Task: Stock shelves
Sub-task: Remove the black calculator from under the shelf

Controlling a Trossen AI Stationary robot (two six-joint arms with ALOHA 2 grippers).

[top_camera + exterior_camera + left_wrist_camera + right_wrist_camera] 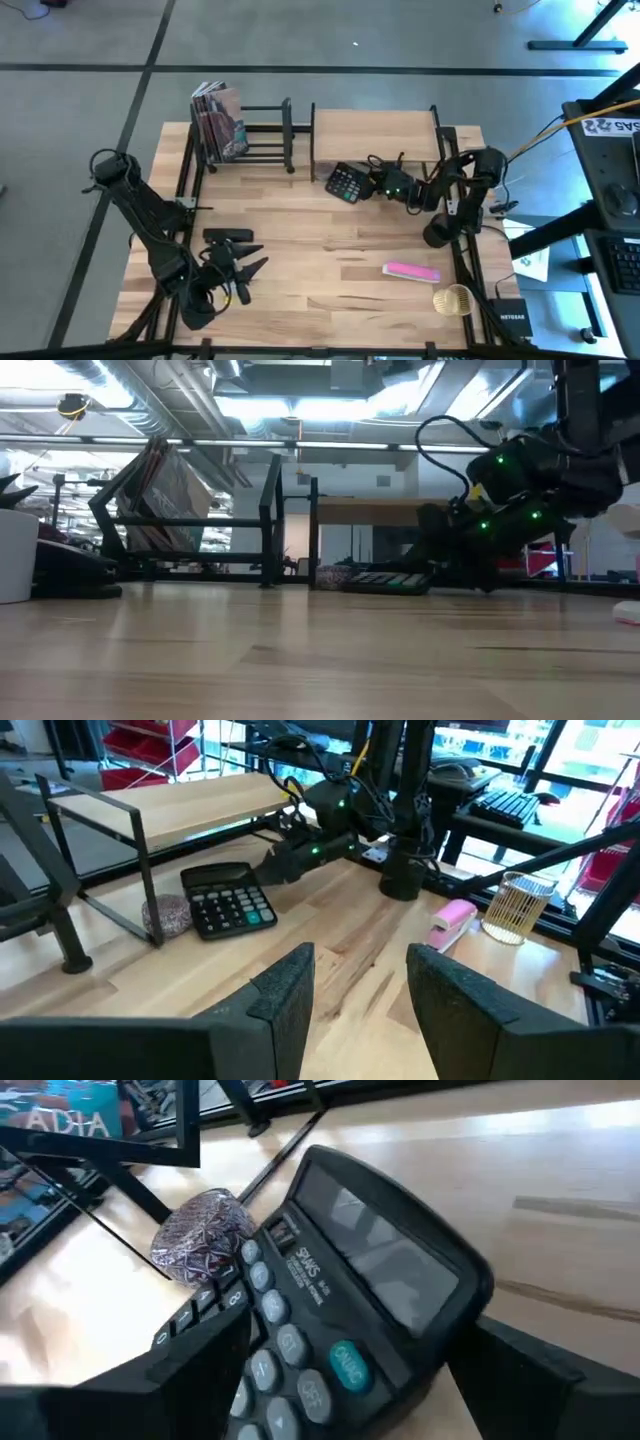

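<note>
Left hand waited at 7 o'clock on the surface, fingers spread apart, holding nothing. Black book rack, with magazines, stood at 11 o'clock; light-wood shelf just beside it at 12. Calculator lay at the shelf's front edge, near a crumpled ball. Right hand had its fingers on either side of the calculator, touching it.
</note>
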